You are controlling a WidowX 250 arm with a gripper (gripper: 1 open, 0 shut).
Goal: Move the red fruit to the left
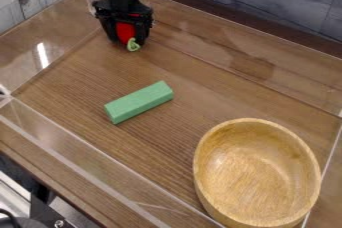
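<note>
The red fruit (130,36) is small and glossy, with its green leafy top (132,45) pointing toward the front. It lies on the wooden table near the far left corner. My gripper (124,32) hangs straight over it, and its dark fingers (104,24) stand on either side of the fruit. The jaws look spread, with a gap to the fruit on each side. The arm hides the upper part of the fruit.
A flat green rectangular block (139,102) lies mid-table. A large wooden bowl (205,174) sits at the front right. Clear plastic walls (40,52) ring the table, and a grey plank wall stands behind it.
</note>
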